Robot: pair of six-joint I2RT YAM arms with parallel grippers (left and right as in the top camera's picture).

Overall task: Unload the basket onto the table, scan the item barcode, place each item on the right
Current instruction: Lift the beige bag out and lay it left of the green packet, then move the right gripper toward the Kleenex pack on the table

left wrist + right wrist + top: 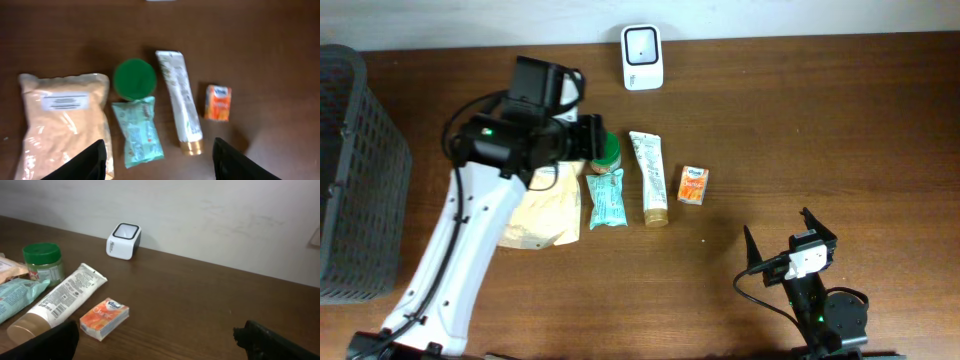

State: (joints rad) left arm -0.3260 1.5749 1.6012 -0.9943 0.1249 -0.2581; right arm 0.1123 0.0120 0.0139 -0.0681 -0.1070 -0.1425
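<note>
— Which step?
— Picking. Your left gripper (pixel 159 161) hangs above the jar (pixel 134 78) and pack (pixel 137 131) mid-tabletop (pixel 820 120) — jaws apart, empty; the right gripper (pixel 157 342) is also open and empty. Next, I'd say — clamp one, face its barcode to the scanner (pixel 642 57).

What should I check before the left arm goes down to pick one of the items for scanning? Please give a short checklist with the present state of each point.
1. The left gripper is open and empty: ok.
2. The right gripper is open and away from the items: ok.
3. Free space around the teal packet: not ok, it lies against the green jar and close to the pouch.
4. Free space around the orange box: ok.
5. Nothing stands in front of the scanner: ok.
6. Where the barcode sits on each item: cannot tell.
</note>
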